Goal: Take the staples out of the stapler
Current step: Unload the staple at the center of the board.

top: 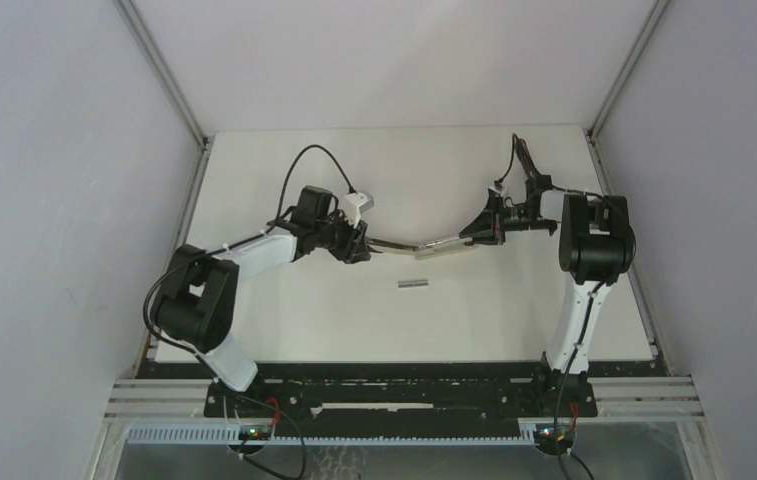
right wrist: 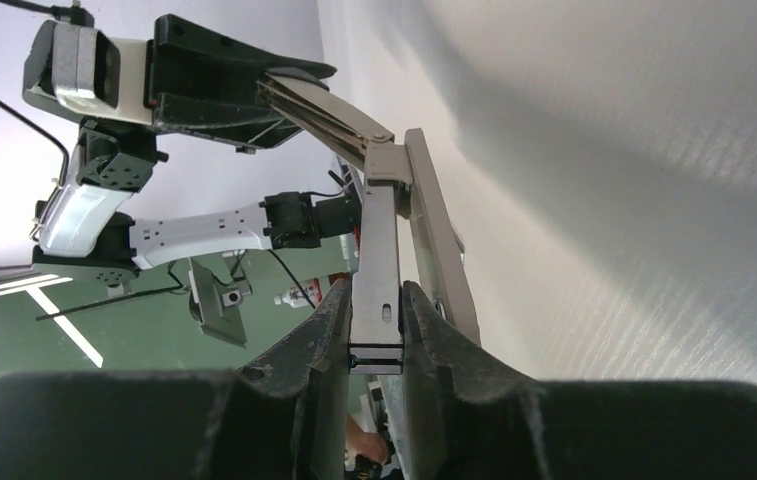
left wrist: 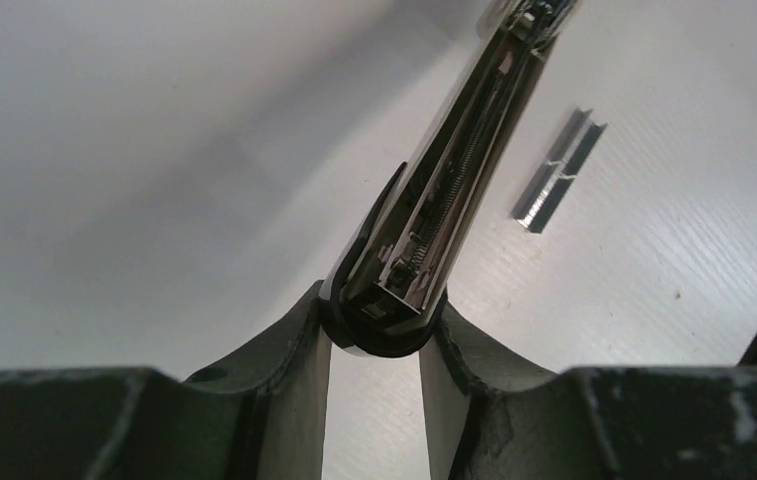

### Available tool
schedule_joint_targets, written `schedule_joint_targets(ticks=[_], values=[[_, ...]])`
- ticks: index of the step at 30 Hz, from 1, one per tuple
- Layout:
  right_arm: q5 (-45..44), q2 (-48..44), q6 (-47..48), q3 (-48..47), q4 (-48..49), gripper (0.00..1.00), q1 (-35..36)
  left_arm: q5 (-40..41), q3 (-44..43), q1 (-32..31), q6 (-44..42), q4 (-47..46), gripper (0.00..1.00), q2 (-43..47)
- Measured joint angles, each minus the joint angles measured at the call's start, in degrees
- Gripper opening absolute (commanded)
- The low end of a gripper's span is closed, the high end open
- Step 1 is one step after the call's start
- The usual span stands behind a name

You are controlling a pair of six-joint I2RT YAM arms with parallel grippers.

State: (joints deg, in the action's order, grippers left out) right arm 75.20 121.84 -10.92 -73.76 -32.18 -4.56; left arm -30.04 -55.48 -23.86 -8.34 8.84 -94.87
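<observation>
The stapler (top: 424, 247) hangs unfolded above the white table, stretched between my two grippers. My left gripper (top: 359, 243) is shut on its black rounded end (left wrist: 384, 335), and the open chrome channel (left wrist: 454, 170) with its spring runs away from the fingers. My right gripper (top: 479, 232) is shut on the flat metal end (right wrist: 376, 300) of the stapler. A short grey strip of staples (top: 412, 283) lies loose on the table below the stapler, and it shows to the right of the channel in the left wrist view (left wrist: 557, 172).
The white table (top: 284, 320) is boxed in by grey walls on the left, right and back. A black and aluminium rail (top: 404, 400) carrying the arm bases runs along the near edge. A black cable (top: 319, 155) loops above the left wrist.
</observation>
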Motion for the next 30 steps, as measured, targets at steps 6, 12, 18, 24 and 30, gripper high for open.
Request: schedule_joint_targets(ticks=[6, 12, 18, 24, 30], values=[[0.2, 0.0, 1.2, -0.1, -0.5, 0.11, -0.6, 2.7, 1.4, -0.4, 5.5, -6.8, 0.19, -2.3], [0.1, 0.0, 2.0, -0.1, -0.5, 0.11, -1.7, 5.0, 2.0, -1.6, 8.1, -9.9, 0.33, -5.6], [-0.2, 0.0, 2.9, -0.1, -0.6, 0.11, -2.1, 5.6, 2.1, -2.2, 9.7, -11.1, 0.59, -8.0], [-0.2, 0.0, 3.8, -0.2, -1.1, 0.11, -2.2, 4.6, 2.1, -2.6, 10.6, -12.7, 0.82, -7.9], [-0.4, 0.0, 5.1, -0.8, -2.4, 0.11, -2.2, 3.9, 2.1, -2.6, 8.3, -9.8, 0.89, -6.1]])
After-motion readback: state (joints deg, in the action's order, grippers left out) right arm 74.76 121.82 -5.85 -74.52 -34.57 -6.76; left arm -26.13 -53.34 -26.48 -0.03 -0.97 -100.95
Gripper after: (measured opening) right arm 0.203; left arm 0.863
